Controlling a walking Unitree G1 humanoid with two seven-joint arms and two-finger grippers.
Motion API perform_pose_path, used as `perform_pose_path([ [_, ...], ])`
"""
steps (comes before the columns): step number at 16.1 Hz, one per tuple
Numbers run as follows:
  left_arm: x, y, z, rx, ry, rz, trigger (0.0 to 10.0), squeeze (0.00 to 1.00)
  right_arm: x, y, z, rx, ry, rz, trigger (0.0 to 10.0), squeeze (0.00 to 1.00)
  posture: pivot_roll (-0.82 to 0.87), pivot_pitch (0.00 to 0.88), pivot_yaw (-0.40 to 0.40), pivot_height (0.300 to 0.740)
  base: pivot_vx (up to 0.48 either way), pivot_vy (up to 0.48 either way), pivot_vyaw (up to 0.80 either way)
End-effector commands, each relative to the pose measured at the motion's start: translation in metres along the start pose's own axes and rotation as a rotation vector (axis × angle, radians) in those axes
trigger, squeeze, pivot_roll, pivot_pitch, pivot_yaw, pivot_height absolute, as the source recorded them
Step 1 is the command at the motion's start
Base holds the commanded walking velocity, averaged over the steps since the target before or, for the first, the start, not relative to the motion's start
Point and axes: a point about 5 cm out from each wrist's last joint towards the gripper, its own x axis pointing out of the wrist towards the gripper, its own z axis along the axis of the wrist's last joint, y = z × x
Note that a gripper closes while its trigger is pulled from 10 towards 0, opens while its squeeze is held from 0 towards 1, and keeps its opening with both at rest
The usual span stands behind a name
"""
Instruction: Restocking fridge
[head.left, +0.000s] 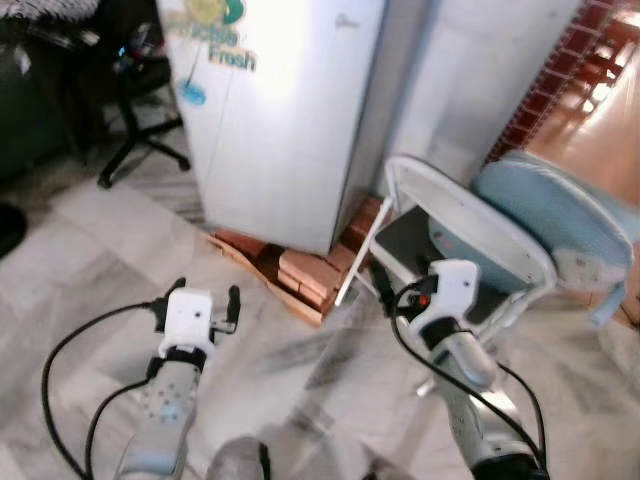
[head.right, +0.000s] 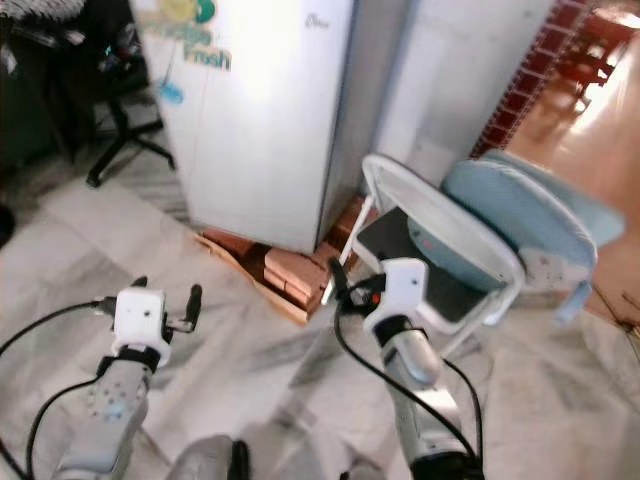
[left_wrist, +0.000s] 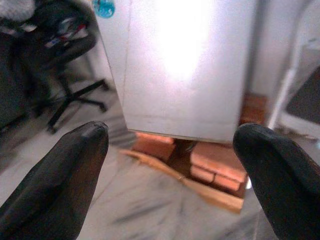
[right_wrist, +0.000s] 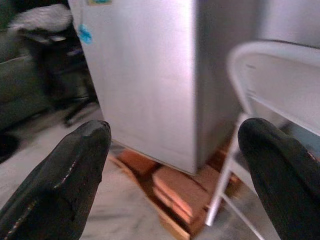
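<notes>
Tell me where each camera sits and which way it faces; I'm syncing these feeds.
Left eye, right eye: head, looking down and forward at the fridge, bricks and white chair; both arms show, left tool and right tool.
Left wrist: looks between its open fingers at the fridge's base.
Right wrist: looks between open fingers at fridge and chair.
All share fridge and bricks.
</notes>
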Motion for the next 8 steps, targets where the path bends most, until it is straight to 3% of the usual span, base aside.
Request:
perform_pose_path([
  [1,0.0006,-0.0079,0.0033,-0.003,-0.011,-0.025,10.0,0.0,-0.0036,-0.0069,-0.0048,-0.001,0.014,-0.049,10.0,0.0,0.16,0.07,-0.055,0.74,0.0,0.439,0.0],
  [8,-0.0001,-0.0085,0.0027,0.001,-0.007,-0.017,10.0,0.0,-0.0001,-0.0111,-0.011,0.0,0.029,-0.11,10.0,0.0,0.15,0.06,-0.047,0.74,0.0,0.436,0.0],
])
